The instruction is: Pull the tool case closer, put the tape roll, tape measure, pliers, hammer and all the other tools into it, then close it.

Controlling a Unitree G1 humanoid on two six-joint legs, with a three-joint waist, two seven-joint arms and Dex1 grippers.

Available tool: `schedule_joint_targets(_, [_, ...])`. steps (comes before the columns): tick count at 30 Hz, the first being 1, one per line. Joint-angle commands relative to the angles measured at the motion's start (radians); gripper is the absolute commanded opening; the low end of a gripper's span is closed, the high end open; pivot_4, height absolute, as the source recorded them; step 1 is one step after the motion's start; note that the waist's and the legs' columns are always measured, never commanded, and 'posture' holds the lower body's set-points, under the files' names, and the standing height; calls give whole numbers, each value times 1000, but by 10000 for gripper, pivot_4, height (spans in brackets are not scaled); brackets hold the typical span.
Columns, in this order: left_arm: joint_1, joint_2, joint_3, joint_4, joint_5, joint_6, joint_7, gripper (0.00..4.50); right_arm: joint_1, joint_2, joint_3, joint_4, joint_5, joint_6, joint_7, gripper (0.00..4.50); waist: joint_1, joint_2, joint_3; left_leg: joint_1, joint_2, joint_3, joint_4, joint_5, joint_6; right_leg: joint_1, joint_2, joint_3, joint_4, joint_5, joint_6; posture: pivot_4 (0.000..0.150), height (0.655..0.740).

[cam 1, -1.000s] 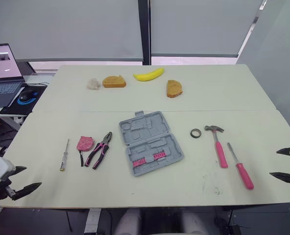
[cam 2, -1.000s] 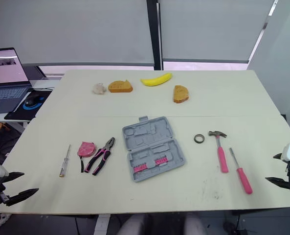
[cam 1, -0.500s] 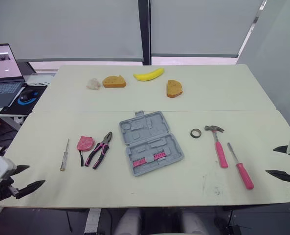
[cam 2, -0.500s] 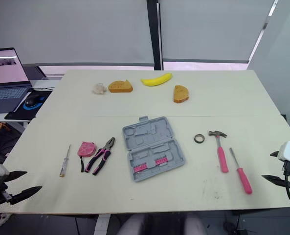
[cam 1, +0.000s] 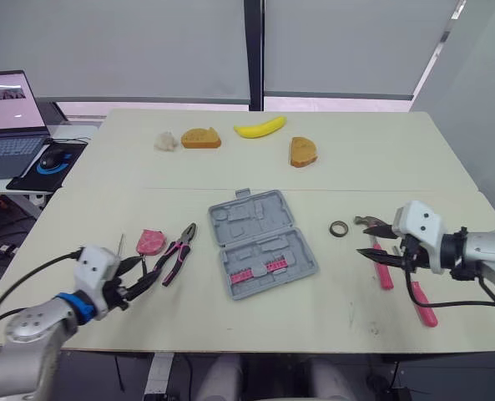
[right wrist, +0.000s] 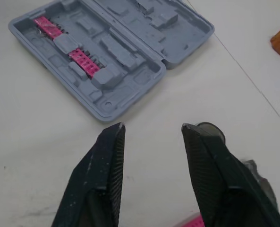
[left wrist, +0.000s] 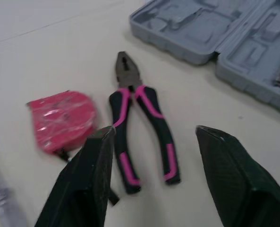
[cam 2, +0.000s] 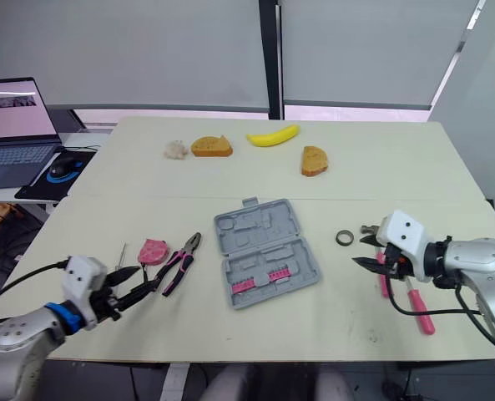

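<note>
Over the desk point(cam 1: 330, 167) both your arms have swung in from its edges. Between them the open tool case point(cam 1: 262, 242) lies unpulled. Left gripper point(cam 1: 147, 269), fingers apart, hovers at the pliers point(cam 1: 174, 253); right gripper point(right wrist: 152, 126), also spread, beside the hammer point(cam 1: 385, 277) and tape roll point(cam 1: 340, 227)

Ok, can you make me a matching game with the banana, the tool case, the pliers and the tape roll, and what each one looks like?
Things:
1 banana
2 tool case
3 pliers
4 tape roll

Looks:
A grey and lying open
B small dark ring
C yellow
D pink and black handles

Pairs: 1-C; 2-A; 3-D; 4-B
</note>
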Motion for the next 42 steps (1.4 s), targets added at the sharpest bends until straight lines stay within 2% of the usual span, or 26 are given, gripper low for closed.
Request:
schedule_joint_targets(1, [-32, -26, -26, -54, 20, 29, 70, 12497, 8, 11, -9, -86, 8, 53, -66, 10599, 0, 0, 0, 0, 0, 0, 0, 0, 0, 0, 0, 0, 0, 0, 0, 1500, 7400])
schedule_joint_targets(5, [-90, -67, -96, -19, 69, 31, 123, 24, -105, 70, 148, -20, -96, 38, -149, 2183, -8, 0, 0, 2, 1, 0, 0, 0, 0, 1, 1, 0, 1, 0, -1, 1500, 7400])
schedule_joint_targets(6, [-101, -72, -107, -11, 78, 30, 127, 0, -133, 81, 179, 3, -120, 31, -160, 214, -10, 0, 0, 2, 1, 1, 0, 1, -1, 1, 1, 0, 1, 1, -1, 1500, 7400])
schedule_joint_targets(13, [-214, -91, -199, 38, 121, 78, 154, 0, -364, 200, 442, 338, -330, -96, -173, 60, -15, 0, 0, 3, 1, 0, 0, 2, -2, 0, 4, 1, 2, 3, -1, 1500, 7400])
schedule_joint_targets(19, [-254, -78, -240, 40, 149, 139, 162, 0, -529, 354, 525, 662, -403, -264, -149, 60, -22, 0, 0, 1, 1, 1, 0, 4, -5, -1, 4, 2, 1, 3, -1, 1500, 7400])
schedule_joint_targets(32, [-272, -73, -275, 26, 169, 204, 159, 0, -777, 585, 521, 1335, -514, -611, -166, 60, -40, 0, 0, 2, 3, 0, 0, 6, -9, -2, 7, 3, 2, 3, -2, 1500, 7400])
schedule_joint_targets(37, [-291, -74, -288, 74, 192, 191, 155, 0, -827, 632, 508, 1466, -542, -696, -181, 60, -40, 1, 0, 2, 3, 0, 0, 7, -11, -2, 7, 4, 3, 3, -2, 1500, 7400])
schedule_joint_targets(42, [-327, -82, -308, 132, 212, 163, 151, 0, -843, 660, 494, 1511, -543, -730, -146, 60, -41, 1, 0, 2, 3, 0, -1, 7, -11, -5, 9, 6, 4, 4, -3, 1500, 7400])
